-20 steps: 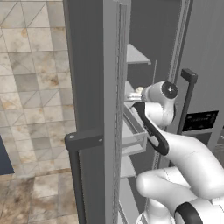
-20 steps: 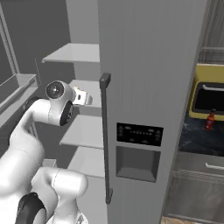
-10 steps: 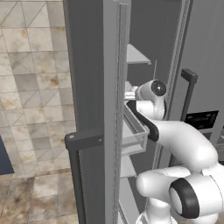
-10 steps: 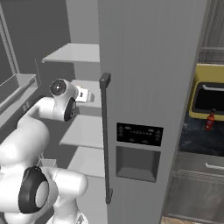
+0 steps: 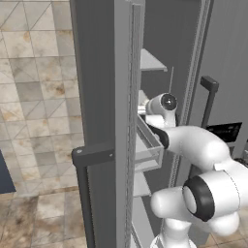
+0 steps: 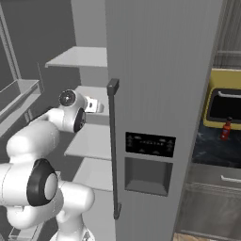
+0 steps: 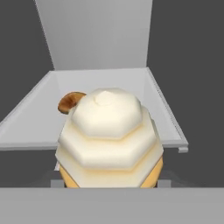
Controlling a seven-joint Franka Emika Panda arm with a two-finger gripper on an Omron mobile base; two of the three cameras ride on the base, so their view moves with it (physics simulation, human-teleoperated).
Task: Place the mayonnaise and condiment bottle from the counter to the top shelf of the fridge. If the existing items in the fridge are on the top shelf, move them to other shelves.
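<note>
Inside fridge, near front edge of shelf [image 7: 131, 78]: cream-topped bun [image 7: 109, 140] right up against gripper [image 6: 98, 106]. Can't tell if claw open or gripping, tips hidden. I'd go slow and keep it level. Brown mushroom-like piece just behind. Door [image 6: 160, 94] close beside arm. Bottle [image 6: 226, 130] on counter [image 6: 207, 148].
</note>
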